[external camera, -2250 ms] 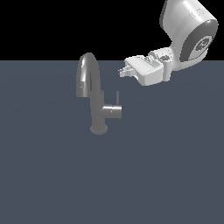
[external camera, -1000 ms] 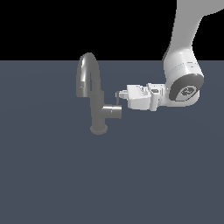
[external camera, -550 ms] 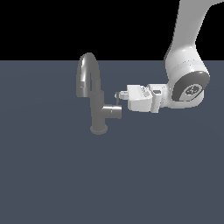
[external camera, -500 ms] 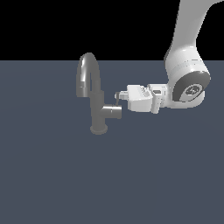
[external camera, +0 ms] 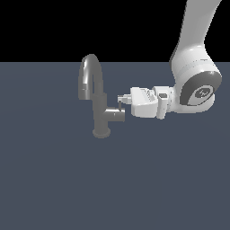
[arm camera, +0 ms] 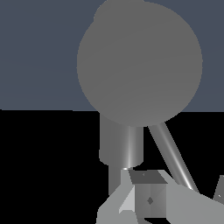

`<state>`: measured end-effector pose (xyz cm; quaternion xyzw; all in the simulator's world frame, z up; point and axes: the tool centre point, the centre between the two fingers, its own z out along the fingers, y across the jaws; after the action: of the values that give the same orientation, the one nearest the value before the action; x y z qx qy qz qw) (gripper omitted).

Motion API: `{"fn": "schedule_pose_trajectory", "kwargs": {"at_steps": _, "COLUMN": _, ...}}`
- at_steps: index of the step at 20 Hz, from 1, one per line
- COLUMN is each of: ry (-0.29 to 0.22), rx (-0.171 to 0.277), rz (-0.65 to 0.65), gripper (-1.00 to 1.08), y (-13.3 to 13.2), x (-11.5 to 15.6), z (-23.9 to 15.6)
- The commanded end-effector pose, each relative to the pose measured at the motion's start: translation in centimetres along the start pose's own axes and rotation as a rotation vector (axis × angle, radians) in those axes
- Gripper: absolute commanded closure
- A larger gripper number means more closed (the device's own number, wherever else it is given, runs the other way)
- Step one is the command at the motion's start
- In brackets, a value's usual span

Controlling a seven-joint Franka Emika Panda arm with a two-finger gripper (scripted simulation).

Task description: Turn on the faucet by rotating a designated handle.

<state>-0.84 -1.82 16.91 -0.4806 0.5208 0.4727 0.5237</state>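
The grey faucet (external camera: pixel 93 96) stands upright, with an arched spout, a column and a round base flange (external camera: pixel 101 133). A stubby cylinder (external camera: pixel 116 115) sticks out of the column toward the exterior view's right. The thin rod handle (external camera: pixel 120 105) rises from the cylinder's end. My gripper (external camera: pixel 121 99) reaches in level from the right, with its fingertips at the rod. In the wrist view the cylinder's round end face (arm camera: pixel 140 61) fills the upper middle of the frame. The rod (arm camera: pixel 171 154) runs between one finger (arm camera: pixel 146 199) and the other at the frame's edge (arm camera: pixel 218 192). The fingers stand apart.
The faucet stands on a flat dark blue-grey surface (external camera: pixel 67 179). My white arm (external camera: pixel 195 85) comes down from above at the exterior view's right. Nothing else shows.
My gripper came down from the upper right to the handle's height, then edged left until its fingertips reached the rod. The rod has begun to tilt.
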Motion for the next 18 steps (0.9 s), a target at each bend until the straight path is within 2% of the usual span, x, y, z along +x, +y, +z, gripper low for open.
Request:
{"fn": "schedule_pose_trajectory", "kwargs": {"at_steps": 1, "ry": -0.002, "rx": -0.003, "rz": 0.009, "gripper": 1.08, "y": 1.2, "x": 0.7, "z": 0.0}}
{"fn": "schedule_pose_trajectory", "kwargs": {"at_steps": 10, "ry": -0.004, "rx": -0.004, "rz": 0.011, "gripper": 1.08, "y": 4.9, "x": 2.6, "z": -0.1}}
{"fn": "schedule_pose_trajectory", "kwargs": {"at_steps": 11, "ry": -0.004, "rx": -0.004, "rz": 0.011, "gripper": 1.08, "y": 4.9, "x": 2.6, "z": -0.1}}
{"fn": "schedule_pose_trajectory", "kwargs": {"at_steps": 12, "ry": -0.003, "rx": -0.004, "rz": -0.015, "gripper": 1.08, "y": 3.6, "x": 1.5, "z": 0.1}}
{"fn": "schedule_pose_trajectory", "kwargs": {"at_steps": 18, "ry": -0.004, "rx": -0.004, "rz": -0.001, "gripper": 1.08, "y": 5.0, "x": 5.2, "z": 0.0}}
